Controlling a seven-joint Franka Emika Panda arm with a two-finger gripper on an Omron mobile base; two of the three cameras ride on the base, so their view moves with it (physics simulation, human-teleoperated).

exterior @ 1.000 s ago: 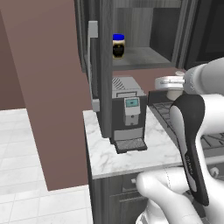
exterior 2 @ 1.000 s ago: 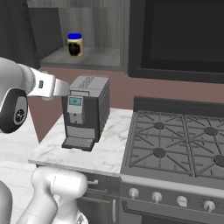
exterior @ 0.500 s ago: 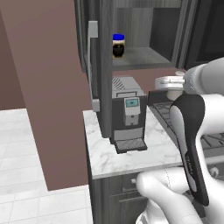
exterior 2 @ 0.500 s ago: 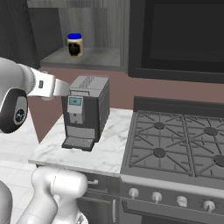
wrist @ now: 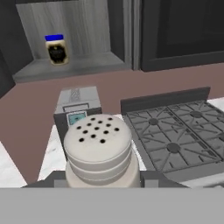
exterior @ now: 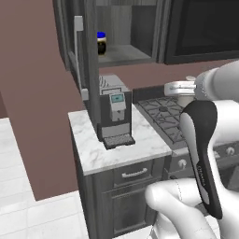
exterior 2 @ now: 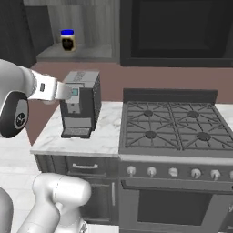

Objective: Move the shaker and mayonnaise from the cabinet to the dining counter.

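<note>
Cabinet (exterior: 88, 60): dark grey wood-grain, door swung open at the left of the left base view, long silver bar handle (exterior: 78, 51) on the door edge.
Mayonnaise (exterior: 101, 42): blue-lidded jar standing upright on the cabinet shelf, near its left side, above the coffee machine.
Coffee machine (exterior: 113, 112): dark box with a small lit screen, on the small marble surface (exterior: 119, 149) below the shelf.
Stove (exterior 2: 175, 129): black gas burners just right of the marble surface, knobs along the front, oven door beneath.
Shaker (wrist: 98, 151): pale, rounded cap with dark holes facing the hand camera, upright, held in the air in front of the coffee machine and stove, well below the shelf.
Tool (wrist: 99, 180): clamped on the shaker, a dark finger (wrist: 52, 177) at each side of its base.
Arm: white, reaching up across the stove side in the left base view.
</note>
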